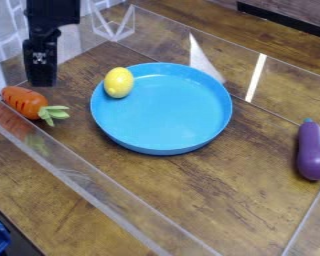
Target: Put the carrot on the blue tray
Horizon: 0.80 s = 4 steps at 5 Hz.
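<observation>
Camera view: your gripper [41,71] hangs above the carrot [25,101], fingers spread and empty. Carrot lies on the counter [190,200], left of the blue tray [190,140]. Centre over its orange body, align across it, then descend.

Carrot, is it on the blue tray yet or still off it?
Off. The carrot lies on the wooden table, left of the blue tray and apart from its rim.
</observation>
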Each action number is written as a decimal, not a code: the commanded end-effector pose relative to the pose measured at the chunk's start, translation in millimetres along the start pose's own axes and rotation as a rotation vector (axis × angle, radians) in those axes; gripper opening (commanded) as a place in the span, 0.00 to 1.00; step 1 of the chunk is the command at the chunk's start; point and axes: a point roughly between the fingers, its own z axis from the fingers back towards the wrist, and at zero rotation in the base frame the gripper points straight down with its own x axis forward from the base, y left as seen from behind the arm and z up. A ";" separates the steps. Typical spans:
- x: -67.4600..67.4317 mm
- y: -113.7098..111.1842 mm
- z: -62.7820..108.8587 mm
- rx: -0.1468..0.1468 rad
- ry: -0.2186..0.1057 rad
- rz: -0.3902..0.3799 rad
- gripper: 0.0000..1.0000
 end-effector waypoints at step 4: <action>-8.9 10.6 -34.9 0.076 0.005 -0.161 1.00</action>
